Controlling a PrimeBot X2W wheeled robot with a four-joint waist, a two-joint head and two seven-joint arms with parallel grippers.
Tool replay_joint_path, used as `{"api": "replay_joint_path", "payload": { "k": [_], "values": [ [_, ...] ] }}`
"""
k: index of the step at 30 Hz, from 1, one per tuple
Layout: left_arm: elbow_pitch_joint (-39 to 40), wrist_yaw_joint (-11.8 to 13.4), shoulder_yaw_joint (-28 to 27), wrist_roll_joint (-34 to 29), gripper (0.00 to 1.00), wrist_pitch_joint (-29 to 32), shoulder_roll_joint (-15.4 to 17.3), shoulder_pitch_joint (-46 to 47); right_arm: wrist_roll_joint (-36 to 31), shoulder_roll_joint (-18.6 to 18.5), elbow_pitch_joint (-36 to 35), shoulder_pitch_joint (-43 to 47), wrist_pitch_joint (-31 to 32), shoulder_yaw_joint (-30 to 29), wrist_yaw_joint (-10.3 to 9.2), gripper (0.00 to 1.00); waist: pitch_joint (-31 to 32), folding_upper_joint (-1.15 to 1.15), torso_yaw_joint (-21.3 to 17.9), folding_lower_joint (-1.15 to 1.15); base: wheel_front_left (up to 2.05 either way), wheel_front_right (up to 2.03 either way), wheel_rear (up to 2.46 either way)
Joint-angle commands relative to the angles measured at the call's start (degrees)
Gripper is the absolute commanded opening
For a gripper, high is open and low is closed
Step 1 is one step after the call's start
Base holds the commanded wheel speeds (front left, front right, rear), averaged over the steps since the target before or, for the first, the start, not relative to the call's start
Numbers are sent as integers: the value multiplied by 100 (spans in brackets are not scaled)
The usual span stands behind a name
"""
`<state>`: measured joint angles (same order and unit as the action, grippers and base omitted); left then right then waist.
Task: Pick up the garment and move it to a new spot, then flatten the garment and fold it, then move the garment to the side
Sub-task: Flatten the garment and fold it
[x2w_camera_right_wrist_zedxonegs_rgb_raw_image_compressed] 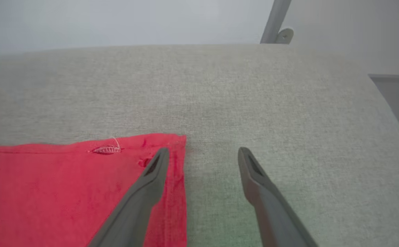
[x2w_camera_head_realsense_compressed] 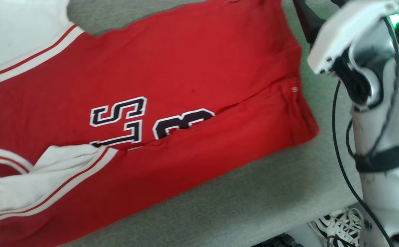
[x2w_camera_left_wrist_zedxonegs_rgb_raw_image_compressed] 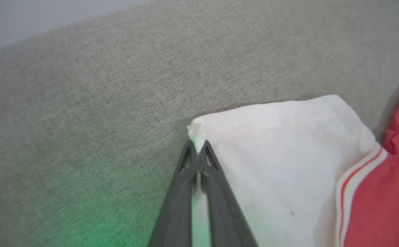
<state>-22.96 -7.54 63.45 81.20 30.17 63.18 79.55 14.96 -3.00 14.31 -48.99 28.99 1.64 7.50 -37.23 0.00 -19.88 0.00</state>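
Red jersey lies partly folded on the grey woven cushion, its long axis running from the white sleeves at the robot's left to the hem at its right. The left gripper is pinched tight on one white sleeve at its corner. The right gripper, jaws wide and empty, hovers at the hem corner (one finger over red cloth, one over cushion), with a pale wall beyond.

The garment bears a black, white-edged letter "S"; at its 4 o'clock, a half-covered numeral "3".
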Motion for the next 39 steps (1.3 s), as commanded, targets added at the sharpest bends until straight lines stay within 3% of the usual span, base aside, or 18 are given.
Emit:
{"api": "replay_joint_path", "payload": {
  "k": [1, 10, 11, 12, 20, 24, 29, 39],
  "values": [
    [28, 11, 54, -26, 0, -9, -17, 7, -15, 16, 93, -91, 106, 39, -3, 100, -78, 0, 109, 0, 0, 0, 0],
    [206, 13, 246, 83, 0, -213, -112, 98, -109, -16, 1121, -794, 1285, 439, -4, 100, -199, 0, 338, 0, 0, 0, 0],
    [227, 13, 257, 98, 0, -276, -144, 97, -100, -11, 1178, -820, 1330, 451, -4, 27, -197, 0, 364, 0, 0, 0, 0],
    [245, 13, 253, 154, 0, -357, -186, 83, -78, -7, 1201, -853, 1300, 440, -4, 0, -182, 0, 397, 0, 0, 0, 0],
    [489, 12, 170, 518, 0, -1321, -600, -213, 26, -259, 912, -634, 557, 186, -5, 0, 470, 0, 842, 0, 0, 0, 0],
    [1041, 12, 239, 627, 0, -1809, -569, -581, 236, -608, 470, -118, 569, 273, -5, 0, 937, 0, 1144, 0, 0, 0, 0],
    [1986, 12, 357, 738, 0, -2564, -199, -1334, 578, -1089, -454, 877, 852, 335, -4, 0, 1415, 0, 1441, 0, 0, 0, 0],
    [3361, 12, 718, 708, 0, -4237, 658, -3100, 1070, -1486, -2354, 3009, 1540, -198, -4, 0, 1791, 0, 1729, 0, 0, 0, 0]
  ]
}}
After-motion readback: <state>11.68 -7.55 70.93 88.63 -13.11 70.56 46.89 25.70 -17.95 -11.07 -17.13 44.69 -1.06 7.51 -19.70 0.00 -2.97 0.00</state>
